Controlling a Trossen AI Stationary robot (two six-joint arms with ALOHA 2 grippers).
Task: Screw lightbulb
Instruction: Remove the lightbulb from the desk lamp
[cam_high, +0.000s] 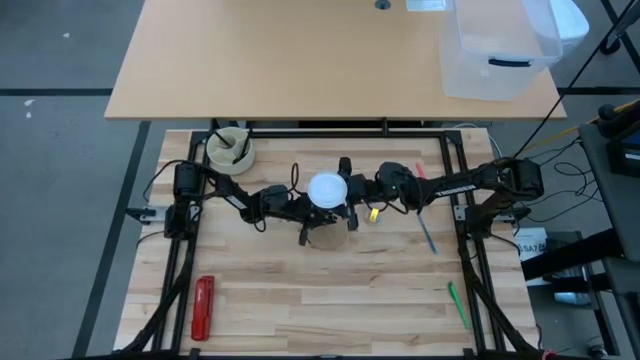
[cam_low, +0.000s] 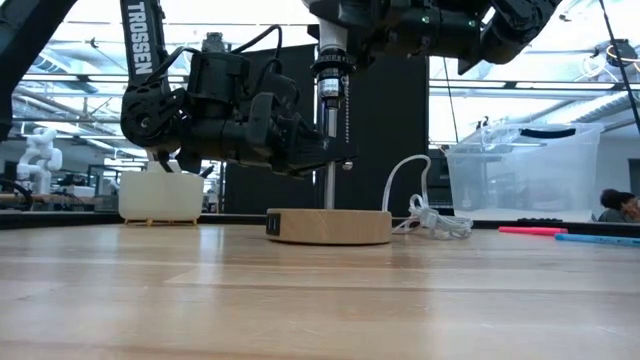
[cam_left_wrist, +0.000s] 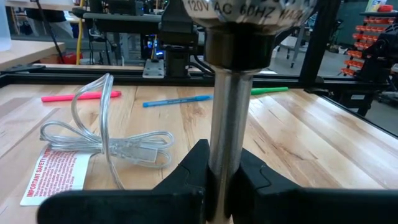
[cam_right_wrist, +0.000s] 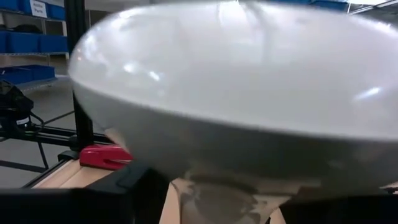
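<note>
Mid-task: lightbulb (cam_high: 327, 188) seated atop lamp stem (cam_low: 328, 150) mid-worktop, left gripper (cam_left_wrist: 214, 171) fingers clamped on stem, right gripper (cam_high: 352, 186) fingers spread around dome, apparently letting go; seating depth unclear, probably more turns left.

Two dark, nearly black jointed arms are seen at mid-frame in the high view, the left arm (cam_high: 215, 185) at centre left and the right arm (cam_high: 470, 185) at centre right. White "TROSSEN" lettering is carried on a link at the upper left of the low view. Black cables are looped along the housings. The left claw (cam_left_wrist: 214, 177) is made of matte black fingers.
</note>
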